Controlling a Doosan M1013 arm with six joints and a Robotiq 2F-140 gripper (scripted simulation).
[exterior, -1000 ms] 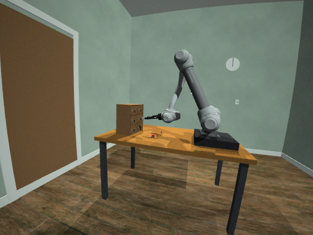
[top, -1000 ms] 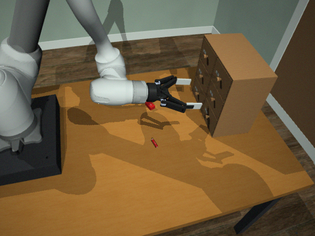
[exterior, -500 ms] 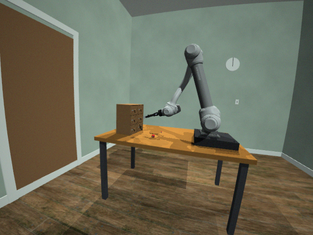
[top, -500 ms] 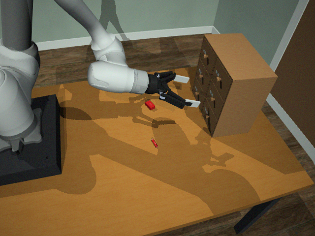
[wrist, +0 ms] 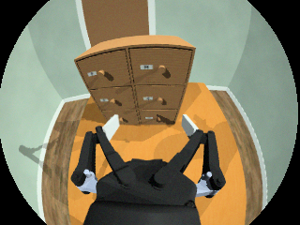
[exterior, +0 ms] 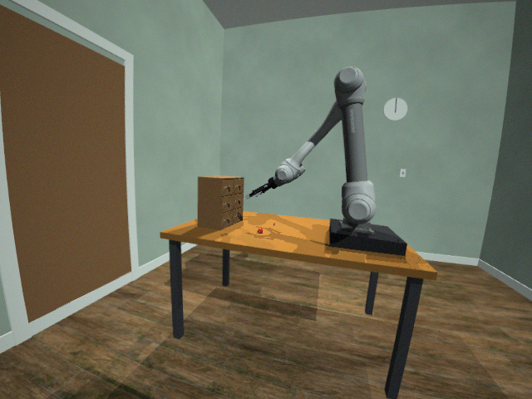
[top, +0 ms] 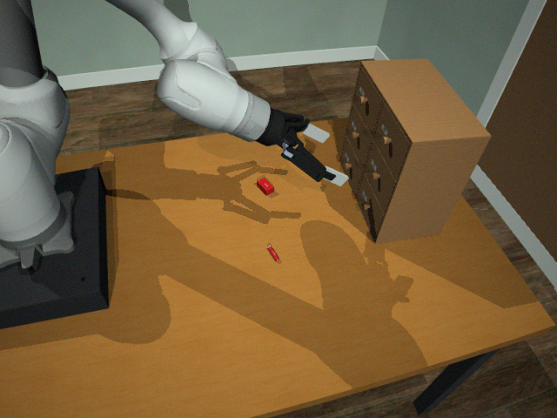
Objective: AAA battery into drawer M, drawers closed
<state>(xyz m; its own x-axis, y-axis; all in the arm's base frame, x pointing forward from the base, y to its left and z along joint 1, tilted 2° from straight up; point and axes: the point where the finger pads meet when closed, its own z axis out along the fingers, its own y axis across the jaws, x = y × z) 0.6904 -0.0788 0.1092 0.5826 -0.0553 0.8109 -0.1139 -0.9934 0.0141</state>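
The hand (top: 317, 151) (exterior: 253, 194) (wrist: 150, 120) was released, its fingers spread wide with nothing between them; in the top view it reached down at a slant toward the drawer fronts of the chest (top: 443, 179) (exterior: 209, 201) (wrist: 136, 41), near them. There the battery (top: 272, 252), a thin red cylinder, lay on its side on the tabletop (top: 216, 310) (exterior: 296, 240) (wrist: 155, 145), well apart from the hand; a red block (top: 265, 185) lay on the tabletop too, nearer the hand than the battery was; the chest stood upright, its six drawers looking pushed in.

In the exterior view the hand hung above the tabletop, tilted downward, its tips just beside the chest's front; the arm (exterior: 354, 137) rose from a black base (exterior: 367, 244) at the other end; two small red things showed on the wood between base and chest.

In the wrist view the fingertips stood apart, in front of the lower drawers; each drawer had a round knob and a pale label; the lettering was too small to read surely.
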